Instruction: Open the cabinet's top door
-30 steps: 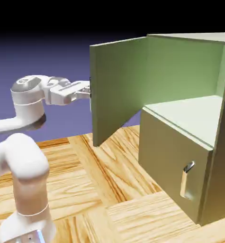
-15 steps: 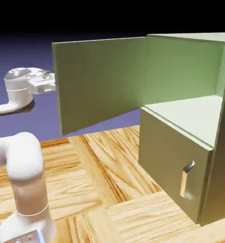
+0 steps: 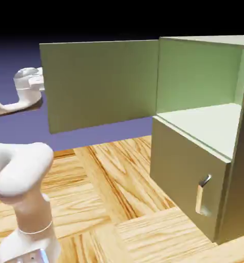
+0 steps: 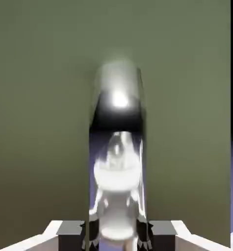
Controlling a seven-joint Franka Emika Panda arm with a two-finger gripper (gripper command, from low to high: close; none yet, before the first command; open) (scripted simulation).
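Observation:
The olive-green cabinet (image 3: 237, 154) stands at the exterior view's right. Its top door (image 3: 100, 85) is swung wide open to the left, and the paler green inside shows. My gripper is hidden behind that door in the exterior view; only the white wrist (image 3: 27, 85) sticks out past the door's left edge. In the hand view my gripper (image 4: 117, 236) is shut on the door's silver bar handle (image 4: 118, 122), which runs up between the two fingertips against the olive panel (image 4: 39, 98).
The lower door (image 3: 183, 174) is closed, its small silver handle (image 3: 202, 192) facing the wooden table (image 3: 118, 195). My arm's white base link (image 3: 23, 185) rises at the lower left. The open door hangs over the table's far part.
The top door has swung further open to the left, from partly open to wide open. My hand moved left with it, still holding the handle.

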